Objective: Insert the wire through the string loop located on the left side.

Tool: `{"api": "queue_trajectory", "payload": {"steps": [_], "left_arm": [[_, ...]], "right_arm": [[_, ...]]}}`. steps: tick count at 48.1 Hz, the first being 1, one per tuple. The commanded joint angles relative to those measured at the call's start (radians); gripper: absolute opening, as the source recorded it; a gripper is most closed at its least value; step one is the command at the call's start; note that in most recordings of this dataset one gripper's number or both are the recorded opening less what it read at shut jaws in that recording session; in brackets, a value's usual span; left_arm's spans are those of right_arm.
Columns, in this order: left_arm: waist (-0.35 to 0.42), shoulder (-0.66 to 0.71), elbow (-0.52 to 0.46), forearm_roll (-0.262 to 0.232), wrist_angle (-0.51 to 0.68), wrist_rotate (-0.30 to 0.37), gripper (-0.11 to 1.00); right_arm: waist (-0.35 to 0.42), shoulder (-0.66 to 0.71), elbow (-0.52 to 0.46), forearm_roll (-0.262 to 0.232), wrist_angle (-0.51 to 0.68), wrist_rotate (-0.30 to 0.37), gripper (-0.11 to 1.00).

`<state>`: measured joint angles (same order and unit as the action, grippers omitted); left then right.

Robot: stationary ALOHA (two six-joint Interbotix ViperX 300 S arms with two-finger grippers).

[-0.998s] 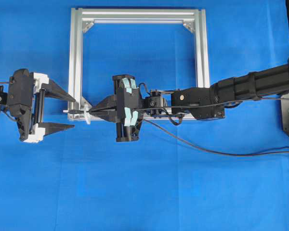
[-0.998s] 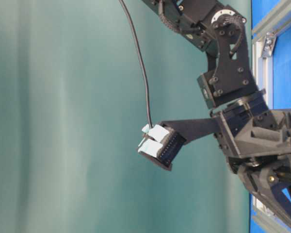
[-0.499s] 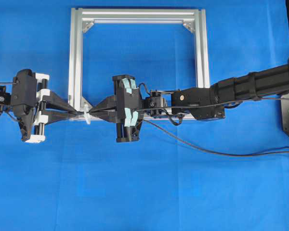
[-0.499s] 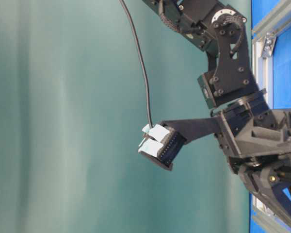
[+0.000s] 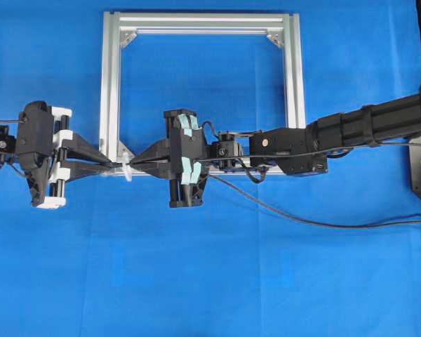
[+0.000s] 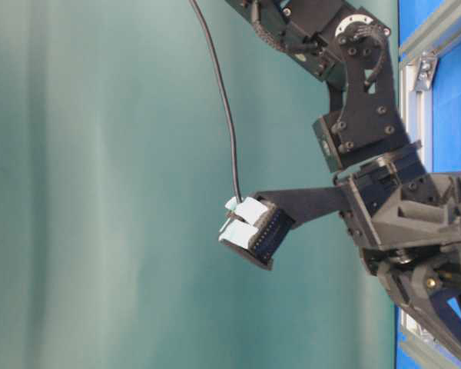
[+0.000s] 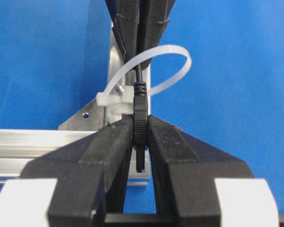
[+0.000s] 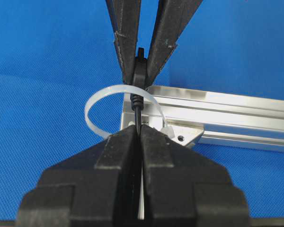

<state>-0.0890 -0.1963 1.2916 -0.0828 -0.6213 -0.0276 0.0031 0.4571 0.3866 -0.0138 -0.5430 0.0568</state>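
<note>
Left wrist view: left hand is clamping the wire plug beyond the string loop.
Right hand: clamping wire behind.
Risk: both pulling could be snagging the loop.

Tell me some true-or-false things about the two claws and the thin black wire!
1. The left claw is shut on the thin black wire's plug. True.
2. The thin black wire passes through the small white string loop. True.
3. The right claw is wide open. False: it is shut on the wire.
4. The white loop hangs on the top bar of the square silver aluminium frame. False: it sits at the frame's lower left corner.
5. The table cover is red. False: it is blue.
</note>
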Motion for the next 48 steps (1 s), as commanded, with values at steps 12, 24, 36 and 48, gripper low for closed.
{"api": "queue_trajectory", "payload": {"steps": [12,24,36,48], "left_arm": [[-0.003,-0.008,-0.008,0.003,-0.003,-0.003,0.08],[-0.003,-0.009,-0.009,0.003,-0.003,-0.003,0.08],[-0.003,-0.074,0.015,0.003,0.051,-0.006,0.08],[-0.003,-0.279,0.057,0.002,0.233,-0.034,0.08]], "right_arm": [[-0.003,-0.023,-0.008,0.006,0.015,0.005,0.53],[-0.002,-0.025,-0.006,0.020,0.020,0.005,0.95],[-0.003,-0.028,0.005,0.020,0.021,0.005,0.96],[-0.003,-0.034,0.018,0.021,0.020,0.005,0.96]]}}
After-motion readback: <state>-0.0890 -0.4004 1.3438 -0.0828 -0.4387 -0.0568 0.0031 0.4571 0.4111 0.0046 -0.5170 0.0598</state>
